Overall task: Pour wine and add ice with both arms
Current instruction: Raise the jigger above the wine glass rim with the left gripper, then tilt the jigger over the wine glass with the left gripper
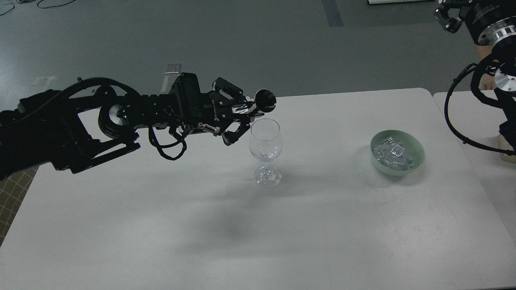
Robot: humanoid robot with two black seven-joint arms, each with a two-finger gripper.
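A clear stemmed wine glass (265, 141) stands upright mid-table, with only glints showing in its bowl. My left gripper (246, 111) is shut on a small shiny metal cup (265, 100), held on its side with its round mouth facing the camera, just above the glass's far left rim. A pale green bowl (419, 150) to the right holds a heap of clear ice (393, 155). My right gripper (446, 18) is high at the top right corner, partly cut off, far from the bowl.
The white table (258, 233) has rounded far corners, and a second white table (471, 121) abuts it on the right. A person's hand (487, 82) shows behind my right arm's looped cable (451, 121).
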